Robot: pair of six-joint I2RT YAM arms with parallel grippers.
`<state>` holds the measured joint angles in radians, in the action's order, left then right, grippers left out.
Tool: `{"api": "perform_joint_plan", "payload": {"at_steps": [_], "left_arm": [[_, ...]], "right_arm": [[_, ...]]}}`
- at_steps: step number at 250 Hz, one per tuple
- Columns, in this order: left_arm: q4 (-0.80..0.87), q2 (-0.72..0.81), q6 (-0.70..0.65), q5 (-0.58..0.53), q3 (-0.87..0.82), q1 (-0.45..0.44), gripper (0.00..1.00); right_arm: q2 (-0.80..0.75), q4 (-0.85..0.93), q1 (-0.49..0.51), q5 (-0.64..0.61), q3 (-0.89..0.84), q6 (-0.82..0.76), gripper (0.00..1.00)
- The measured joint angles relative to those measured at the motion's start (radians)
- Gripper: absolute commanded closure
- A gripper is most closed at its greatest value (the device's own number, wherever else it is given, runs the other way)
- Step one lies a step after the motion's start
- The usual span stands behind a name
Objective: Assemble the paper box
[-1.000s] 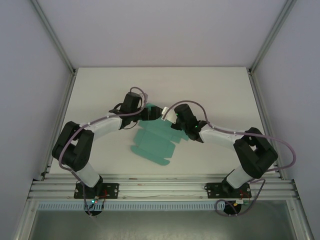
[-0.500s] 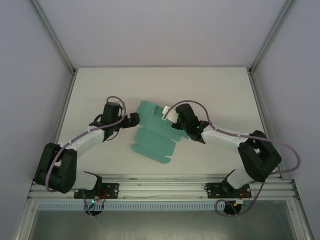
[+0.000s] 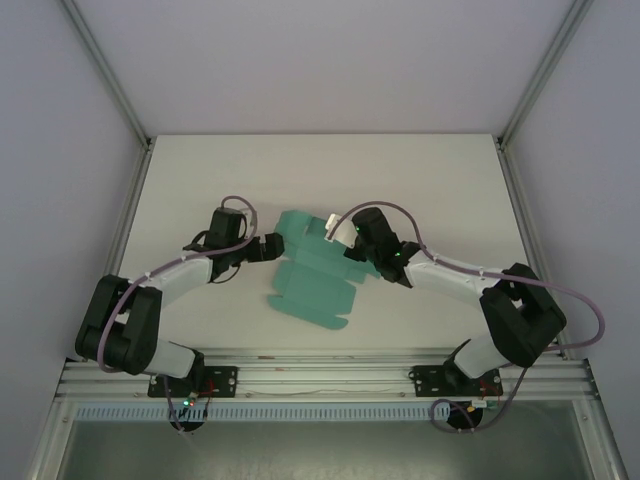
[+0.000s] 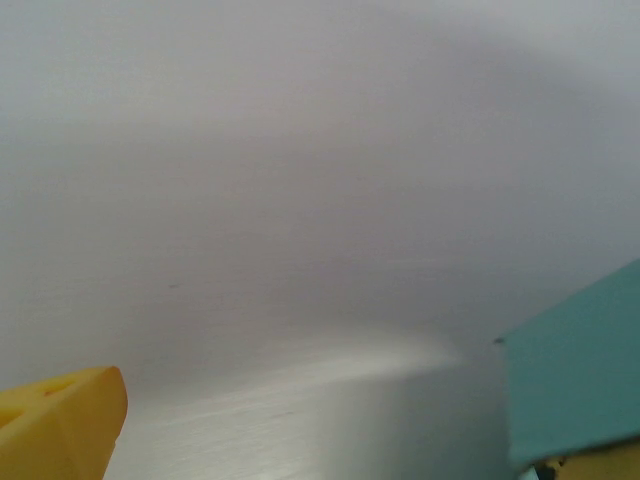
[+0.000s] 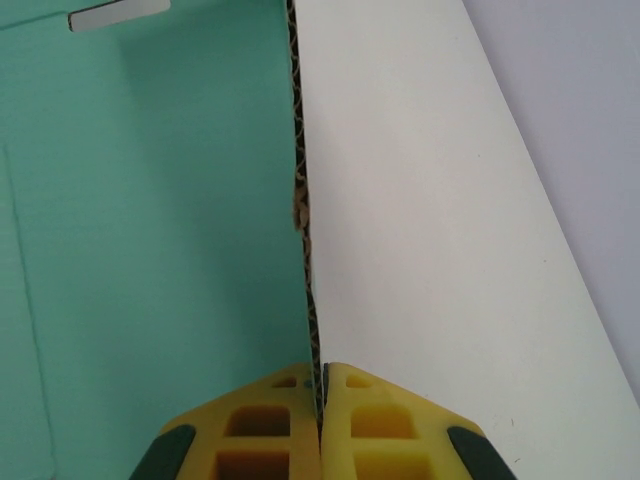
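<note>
- Item: paper box [image 3: 312, 285]. Teal-green die-cut card, not yet assembled. Most of the sheet lies flat about the middle of the desk [image 3: 200, 180], somewhat toward its near edge. One far panel is raised upright.
- Material: the right wrist view shows a fluted, corrugated cut edge. Judged light and fairly stiff across a panel, bending readily only at the creases. Likely to slide on the smooth desk when pushed, and to kink if pinched hard away from a crease.
- Feature: narrow slot [image 5: 120, 14] cut near the top of the raised panel, probably for a locking tab.
- Right gripper [image 3: 336, 232]: jaws closed tight on the free edge of the raised panel, yellow fingers [image 5: 265, 420] one on each face, holding the panel on end at the sheet's far side.
- Left gripper [image 3: 273, 246]: jaws spread fully, nothing between them. It sits just beside the left side of the raised panel. A teal corner shows next to one finger in its wrist view; contact cannot be told.
- Where to hold: at panel edges close to a crease, pinching across the thickness. One tool should brace the sheet while the other folds, since the sheet is probably too light to stay put.
- Condition: side flaps and near panels lie flat, unfolded. Assembly judged to be at an early stage.
</note>
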<state>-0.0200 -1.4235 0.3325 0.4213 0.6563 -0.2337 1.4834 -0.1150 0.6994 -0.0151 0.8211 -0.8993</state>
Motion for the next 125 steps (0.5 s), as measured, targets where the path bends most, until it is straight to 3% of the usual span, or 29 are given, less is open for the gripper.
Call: {"api": "perform_joint_plan", "payload": {"at_steps": [30, 94, 125], "left_arm": [[-0.042, 0.0, -0.003, 0.097, -0.012, -0.002, 0.0], [-0.11, -0.059, -0.011, 0.181, -0.012, -0.023, 0.01], [-0.138, -0.078, -0.004, 0.188, -0.012, -0.049, 0.09]], "right_arm": [[0.0, 0.0, 0.0, 0.0, 0.0, 0.0, 1.0], [0.01, -0.017, 0.0, 0.02, 0.005, 0.0, 1.0], [0.033, -0.028, 0.0, 0.04, 0.021, 0.0, 1.0]]}}
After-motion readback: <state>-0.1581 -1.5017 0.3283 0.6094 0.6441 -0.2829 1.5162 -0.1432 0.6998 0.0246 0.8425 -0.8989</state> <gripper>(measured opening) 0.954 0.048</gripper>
